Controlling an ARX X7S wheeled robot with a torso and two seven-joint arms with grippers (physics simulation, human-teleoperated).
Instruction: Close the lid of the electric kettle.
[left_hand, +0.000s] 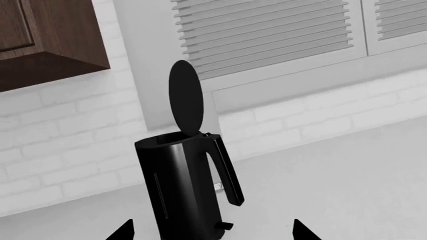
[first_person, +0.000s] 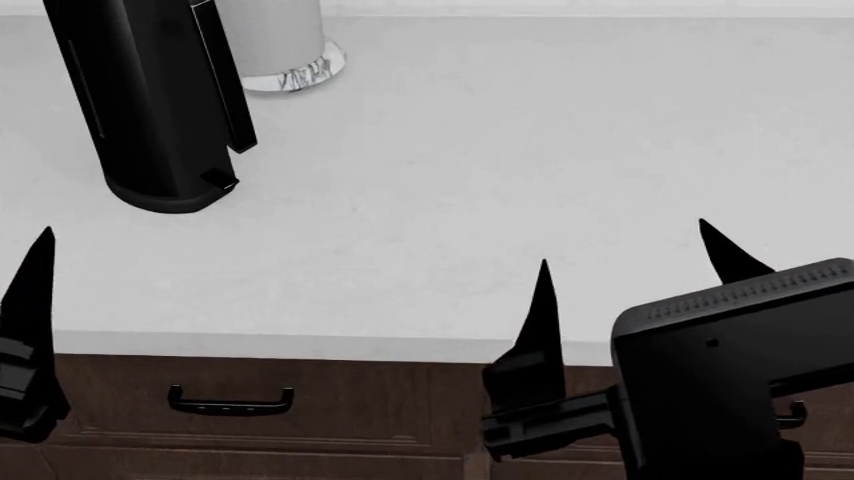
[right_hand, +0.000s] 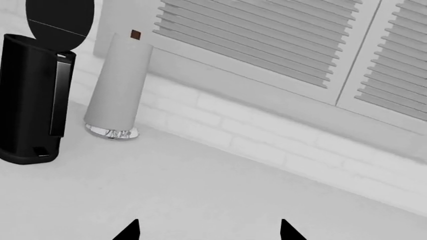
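The electric kettle (left_hand: 180, 185) is tall and glossy black, with a straight handle (left_hand: 225, 172). It stands on the white counter, at the far left in the head view (first_person: 140, 100). Its lid (left_hand: 185, 97) stands open, upright above the mouth; it also shows in the right wrist view (right_hand: 59, 17). My left gripper (left_hand: 212, 231) is open and empty, short of the kettle, its fingertips either side of the kettle's lower body in the left wrist view. My right gripper (first_person: 627, 285) is open and empty over the counter's front edge, well right of the kettle (right_hand: 30, 95).
A white cylinder with a marbled base (right_hand: 119, 85) stands just right of the kettle by the brick wall. A louvred window (right_hand: 280, 40) is behind. A dark wall cabinet (left_hand: 47, 37) hangs at the left. Brown drawers with a handle (first_person: 230, 402) sit below the counter (first_person: 534, 150).
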